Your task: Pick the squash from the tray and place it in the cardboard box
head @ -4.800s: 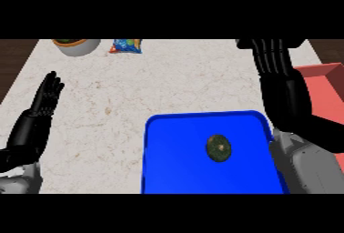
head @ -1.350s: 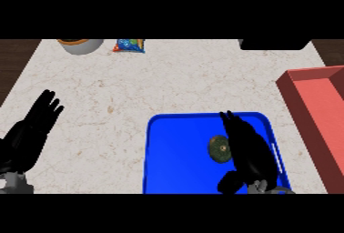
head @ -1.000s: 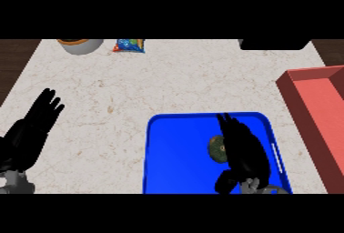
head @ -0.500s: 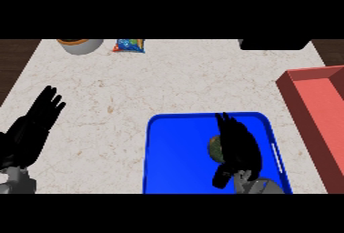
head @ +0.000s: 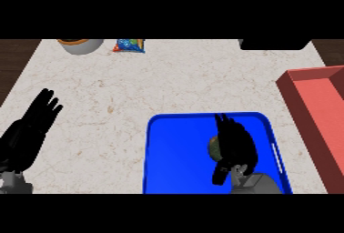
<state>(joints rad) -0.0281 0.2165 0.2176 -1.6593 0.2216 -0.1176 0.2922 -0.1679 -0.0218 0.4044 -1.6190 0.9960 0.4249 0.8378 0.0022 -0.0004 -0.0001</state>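
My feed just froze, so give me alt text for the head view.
The right hand covers a squash on a blue tray, fingers curling round it. A red box stands to the right; the open left hand rests at the left edge.

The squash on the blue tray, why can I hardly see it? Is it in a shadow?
In the head view, no shadow is to blame: the robot's black right hand covers most of the dark olive squash, so just its left edge peeks out. The light falls evenly on the blue plastic tray and the speckled marble counter, with no glare.
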